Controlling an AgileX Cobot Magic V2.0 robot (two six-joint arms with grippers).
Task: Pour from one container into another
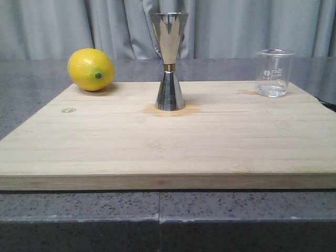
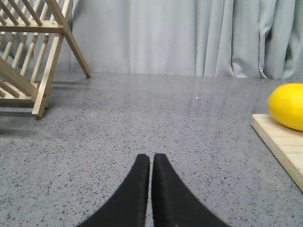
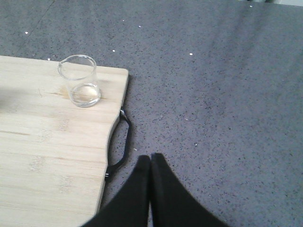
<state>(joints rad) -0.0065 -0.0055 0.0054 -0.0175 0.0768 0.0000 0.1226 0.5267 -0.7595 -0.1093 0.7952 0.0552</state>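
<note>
A small clear glass beaker (image 1: 273, 73) with white scale marks stands upright at the far right corner of the wooden board (image 1: 168, 142); a little clear liquid lies in its bottom. The same beaker (image 3: 80, 81) shows in the right wrist view. A tall steel hourglass jigger (image 1: 169, 61) with a gold waist band stands upright at the board's far middle. My left gripper (image 2: 151, 157) is shut and empty over bare grey counter, left of the board. Off the board's right edge, near its black handle (image 3: 119, 144), my right gripper (image 3: 150, 158) is shut and empty. Neither gripper appears in the front view.
A yellow lemon (image 1: 91, 69) lies at the board's far left corner, also seen as the lemon (image 2: 287, 106) in the left wrist view. A wooden dish rack (image 2: 33, 52) stands on the counter further left. Grey curtains hang behind the grey speckled counter (image 1: 157, 210).
</note>
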